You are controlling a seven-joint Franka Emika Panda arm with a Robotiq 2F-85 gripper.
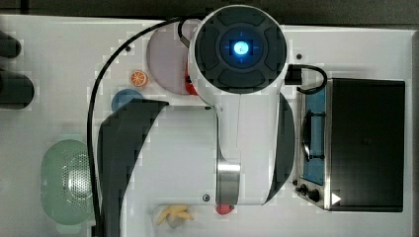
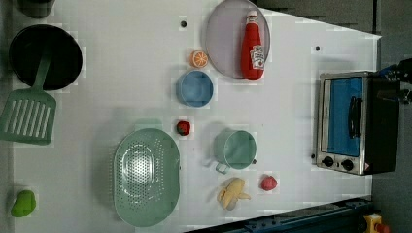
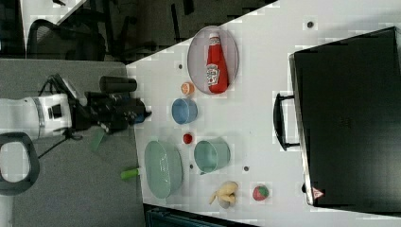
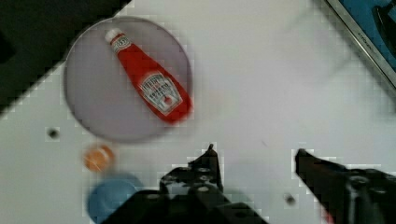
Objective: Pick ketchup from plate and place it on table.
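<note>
Wrist view: gripper point(image 4: 254, 156) has its jaws spread wide with nothing between them, hovering over bare table point(image 4: 280, 74), well off the ketchup point(image 4: 152, 79). The bottle lies flat on the plate point(image 4: 88, 107), base toward the rim, cap toward the far edge. Looks like light, slightly squeezable plastic with a smooth, likely slick skin. I'd pinch across the labelled mid-body, not the tapered neck, with moderate force so it doesn't pop out.
</note>
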